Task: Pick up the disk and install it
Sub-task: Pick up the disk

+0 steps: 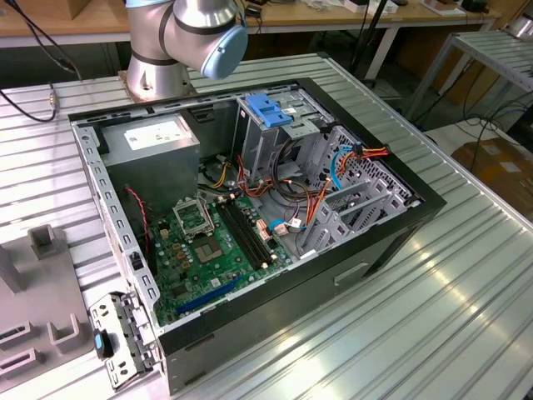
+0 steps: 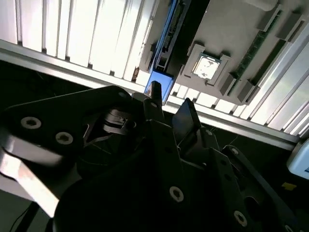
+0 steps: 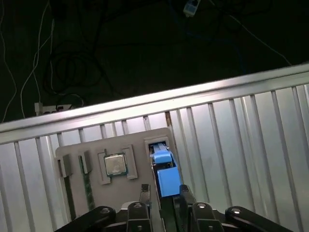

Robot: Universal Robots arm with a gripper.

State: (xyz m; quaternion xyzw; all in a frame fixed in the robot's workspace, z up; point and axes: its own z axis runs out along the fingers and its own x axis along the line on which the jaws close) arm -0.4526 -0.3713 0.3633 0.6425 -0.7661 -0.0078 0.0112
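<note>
The disk (image 3: 164, 178) stands on edge in a slot of a grey holder plate (image 3: 140, 140), its blue plastic end facing the cameras; in the second wrist view the disk (image 2: 159, 86) appears as a blue block with a dark edge behind it. My gripper (image 3: 164, 191) hangs just above it, open, with one finger on each side of the blue end and a small gap still visible. The fingertips (image 2: 153, 90) are close to the blue block. In the exterior view, the open computer case (image 1: 400, 242) lies on the ribbed table.
The holder plate (image 2: 231, 34) also carries a processor chip (image 3: 116, 164) and memory sticks (image 3: 87, 186). The table's edge (image 3: 145, 107) runs just past the plate, with dark floor and cables beyond. In the case sit a blue-handled drive cage (image 1: 271, 112) and a grey power supply (image 1: 158, 137).
</note>
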